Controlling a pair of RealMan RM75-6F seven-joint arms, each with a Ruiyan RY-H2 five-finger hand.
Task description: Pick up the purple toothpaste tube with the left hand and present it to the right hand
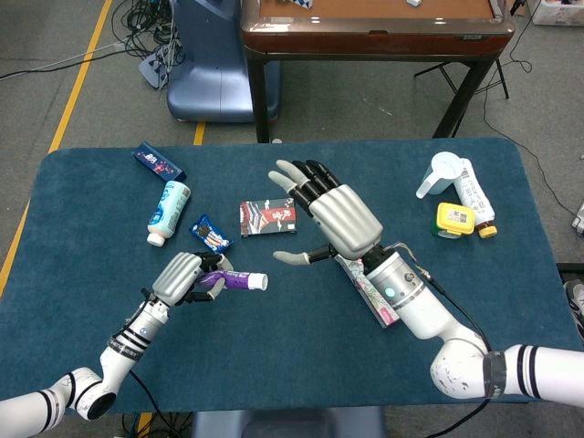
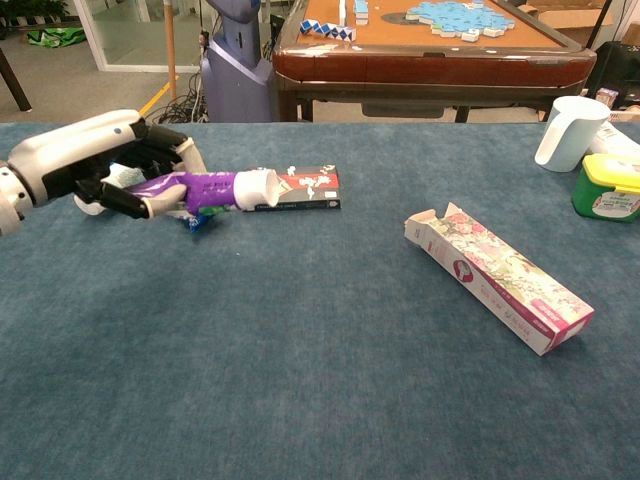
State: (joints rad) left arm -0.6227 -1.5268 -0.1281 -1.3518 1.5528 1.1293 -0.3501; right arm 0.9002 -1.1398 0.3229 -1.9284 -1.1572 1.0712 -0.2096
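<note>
1. Head view: left hand (image 1: 178, 276) at approx. 8 o'clock of the table (image 1: 82, 237), fingers curled round the purple toothpaste tube (image 1: 230, 280). Tube lies roughly level, white cap end pointing to 3 o'clock, sticking out past the fingers.
2. Head view: right hand (image 1: 333, 214) near table centre, holding nothing, fingers spread wide and pointing to approx. 10 o'clock, thumb out toward 9. Well apart from the tube; no contact.
3. Head view: pink carton (image 1: 372, 294) lies under/behind the right wrist, partly hidden. Red-black box (image 1: 267, 217) sits between the two hands, at 12 o'clock of the tube cap. Blue snack packet (image 1: 211, 234) just at 12 o'clock of the left hand; white-blue bottle (image 1: 167, 211) at 11.
4. Head view: white cup (image 1: 441, 173), yellow-lidded jar (image 1: 454, 220) and another bottle (image 1: 475, 206) grouped at 2 o'clock of the table.
5. Chest view: left hand (image 2: 90, 165) at 9 o'clock, wrapped on the tube (image 2: 200, 189), cap aimed to 3 o'clock, overlapping the red-black box (image 2: 305, 190) in the picture. The tube clears the cloth. Right hand not seen here. Pink carton (image 2: 500, 275) at 3 o'clock, open flap end toward 10.
</note>
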